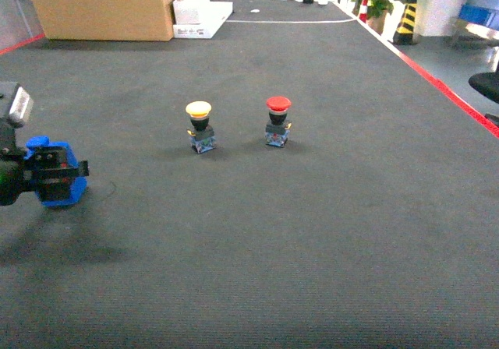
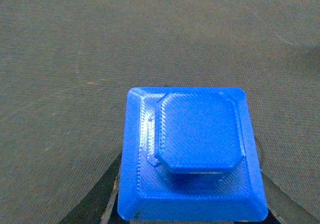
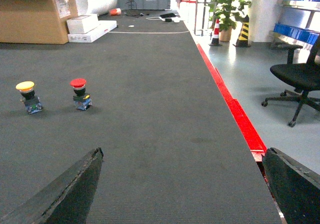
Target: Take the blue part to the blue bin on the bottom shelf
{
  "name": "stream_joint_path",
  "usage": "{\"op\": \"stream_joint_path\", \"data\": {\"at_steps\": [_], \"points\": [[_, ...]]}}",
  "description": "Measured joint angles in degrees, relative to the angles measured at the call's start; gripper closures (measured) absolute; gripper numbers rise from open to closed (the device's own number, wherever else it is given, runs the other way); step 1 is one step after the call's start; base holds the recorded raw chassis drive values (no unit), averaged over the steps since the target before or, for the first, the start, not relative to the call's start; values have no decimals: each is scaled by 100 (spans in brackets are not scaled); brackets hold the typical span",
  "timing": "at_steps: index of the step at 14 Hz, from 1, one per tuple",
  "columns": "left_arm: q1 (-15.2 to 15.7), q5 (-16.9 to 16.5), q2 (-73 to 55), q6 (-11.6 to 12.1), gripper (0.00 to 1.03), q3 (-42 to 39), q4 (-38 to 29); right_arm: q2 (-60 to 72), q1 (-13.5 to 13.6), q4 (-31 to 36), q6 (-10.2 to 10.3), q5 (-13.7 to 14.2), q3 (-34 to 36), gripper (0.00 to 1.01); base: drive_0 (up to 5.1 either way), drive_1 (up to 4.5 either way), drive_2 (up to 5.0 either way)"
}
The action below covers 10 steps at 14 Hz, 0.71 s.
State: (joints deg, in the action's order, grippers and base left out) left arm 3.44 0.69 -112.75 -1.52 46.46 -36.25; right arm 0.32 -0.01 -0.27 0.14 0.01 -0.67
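Head view: the left gripper, dark with a grey camera block, sits at the left edge just above the dark grey table top, clenched on a blue square plastic part. Near the middle stand a yellow-capped push button and a red-capped push button, side by side but apart. A brown cardboard box and a flat white box lie at the far end.

Left wrist view: the blue part fills the lower centre, a raised octagonal pad on a bevelled square base, held between the dark fingers above the table.

Right wrist view: the right gripper hangs released, its two dark fingers spread wide with nothing between them. The yellow button and red button stand at left; a red stripe and a black office chair are at right.
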Motion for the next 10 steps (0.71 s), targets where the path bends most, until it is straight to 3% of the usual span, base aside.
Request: {"op": "stream_joint_path", "data": {"at_steps": [2,3,6,9,10], "points": [[4,284,1040,39,60,-1139,-955,0,0,0,0,0,0,3,0,0,0],[15,358,1770,55,60,-1683,-1078,0,0,0,0,0,0,3,0,0,0],[-7,472,3945,133,60,-2839,-116,0,0,2,0,0,0,3,0,0,0],[-452,979,6301,304,60,-3327,1014,0,0,0,2,0,0,3,0,0,0],[-745,1346,7322,280,60,-3362,1751,0,0,0,0,0,0,3,0,0,0]]}}
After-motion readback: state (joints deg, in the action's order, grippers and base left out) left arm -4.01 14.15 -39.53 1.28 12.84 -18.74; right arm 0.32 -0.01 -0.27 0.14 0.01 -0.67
